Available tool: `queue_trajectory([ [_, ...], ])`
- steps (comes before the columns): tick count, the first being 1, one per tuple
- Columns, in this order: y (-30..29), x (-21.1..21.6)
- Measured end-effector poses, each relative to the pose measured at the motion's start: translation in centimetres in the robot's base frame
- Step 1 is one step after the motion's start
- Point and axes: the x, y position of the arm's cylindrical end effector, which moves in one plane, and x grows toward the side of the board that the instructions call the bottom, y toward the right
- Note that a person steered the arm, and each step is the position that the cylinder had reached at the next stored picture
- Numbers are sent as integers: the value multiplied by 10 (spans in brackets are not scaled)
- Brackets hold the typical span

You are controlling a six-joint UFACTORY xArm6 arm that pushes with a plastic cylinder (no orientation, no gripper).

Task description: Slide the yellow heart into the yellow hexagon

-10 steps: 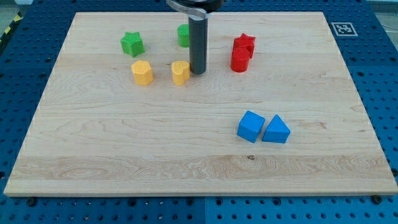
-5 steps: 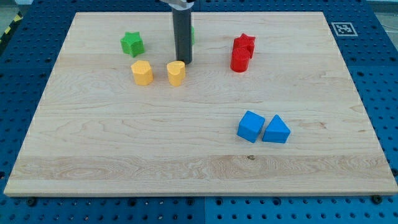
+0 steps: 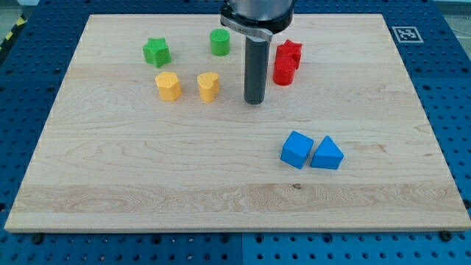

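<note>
The yellow heart (image 3: 209, 86) lies on the wooden board in the upper middle. The yellow hexagon (image 3: 168, 86) lies just to its left, with a small gap between them. My tip (image 3: 255, 101) rests on the board to the right of the heart, clearly apart from it and slightly lower in the view. It touches no block.
A green star (image 3: 156, 51) and a green cylinder (image 3: 219, 42) lie above the yellow blocks. A red star (image 3: 289, 51) and a red cylinder (image 3: 284, 71) sit just right of the rod. A blue cube (image 3: 296, 149) and a blue triangle (image 3: 327, 154) lie at the lower right.
The heart slid a little left toward the hexagon. My tip then swung from the heart's upper right edge over to the right and down, away from it.
</note>
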Motion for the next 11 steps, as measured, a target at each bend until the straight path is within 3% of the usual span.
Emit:
queue_trajectory([
  [5,-10,-10],
  [11,-64,-25],
])
